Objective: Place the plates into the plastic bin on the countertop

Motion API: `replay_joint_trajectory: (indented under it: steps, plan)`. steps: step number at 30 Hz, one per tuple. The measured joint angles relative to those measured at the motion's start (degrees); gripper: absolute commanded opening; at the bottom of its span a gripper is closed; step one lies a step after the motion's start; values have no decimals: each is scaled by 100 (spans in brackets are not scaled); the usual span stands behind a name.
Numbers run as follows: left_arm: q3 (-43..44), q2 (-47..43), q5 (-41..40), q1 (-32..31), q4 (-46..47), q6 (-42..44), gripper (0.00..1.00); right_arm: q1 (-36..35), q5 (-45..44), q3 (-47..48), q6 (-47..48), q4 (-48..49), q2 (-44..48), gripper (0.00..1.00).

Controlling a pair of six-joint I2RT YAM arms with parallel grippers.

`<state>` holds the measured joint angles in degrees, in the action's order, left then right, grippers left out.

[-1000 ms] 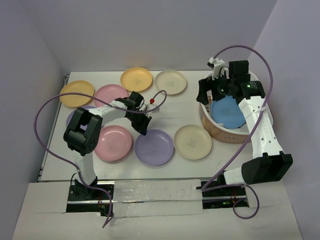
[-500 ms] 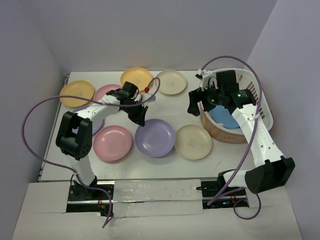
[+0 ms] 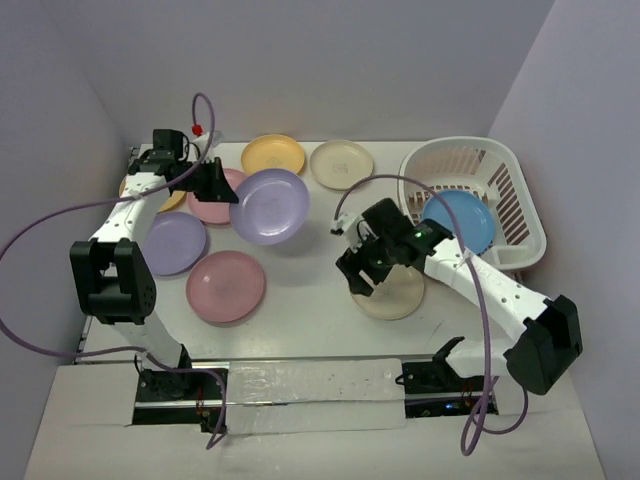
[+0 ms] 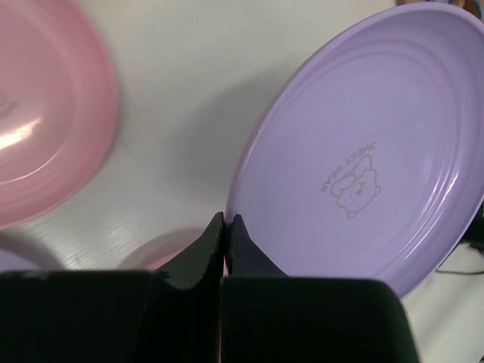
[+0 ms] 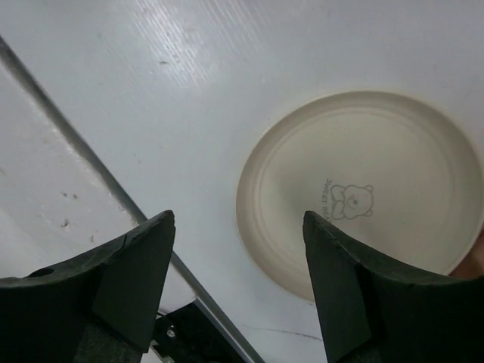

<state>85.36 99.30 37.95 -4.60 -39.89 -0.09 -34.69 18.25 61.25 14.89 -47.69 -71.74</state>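
Observation:
My left gripper [image 3: 224, 191] is shut on the rim of a lavender plate [image 3: 268, 206] and holds it tilted above the countertop; the left wrist view shows its jaws pinched on that plate's edge [image 4: 355, 151]. My right gripper [image 3: 362, 277] is open and empty, well above the back-left rim of a cream plate [image 3: 397, 296] that lies flat on the countertop [image 3: 310, 300]. In the right wrist view that cream plate [image 5: 363, 189] lies between and beyond the spread fingers. The white plastic bin [image 3: 510, 190] stands at the right with a blue plate [image 3: 458, 220] inside.
More plates lie on the left and at the back: orange-yellow [image 3: 272, 153], cream [image 3: 341, 163], pink [image 3: 208, 203], lavender [image 3: 172, 242], pink [image 3: 226, 285], and an orange one [image 3: 136, 188] partly hidden by the left arm. The table's near edge [image 5: 76, 144] runs close to my right gripper.
My left gripper has lifted the lavender plate and carried it back and to the left. My right gripper has left the bin, the blue plate staying inside, and come down-left over the cream plate.

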Motion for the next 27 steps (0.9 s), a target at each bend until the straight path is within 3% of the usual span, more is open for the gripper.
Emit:
replay_joint_trajectory:
  steps: [6, 15, 19, 23, 25, 27]
  plan:
    - [0, -258, -58, 297, 29, -379, 0, -917, -741, -439, -335, 325, -641, 70]
    - [0, -453, -75, 473, 37, -534, 0, -1277, -1243, -357, -734, 742, -1913, 67]
    - [0, -487, -147, 613, 39, -532, 0, -1316, -1494, -328, -869, 870, -2356, 51]
    - [0, -526, -214, 642, 48, -530, 0, -1324, -1764, -310, -952, 939, -2559, 25]
    - [0, -544, -248, 642, 54, -532, 0, -1348, -1866, -271, -1003, 906, -2599, 20]
    - [0, -550, -279, 642, 63, -534, 0, -1404, -1965, -206, -981, 899, -2588, 8]
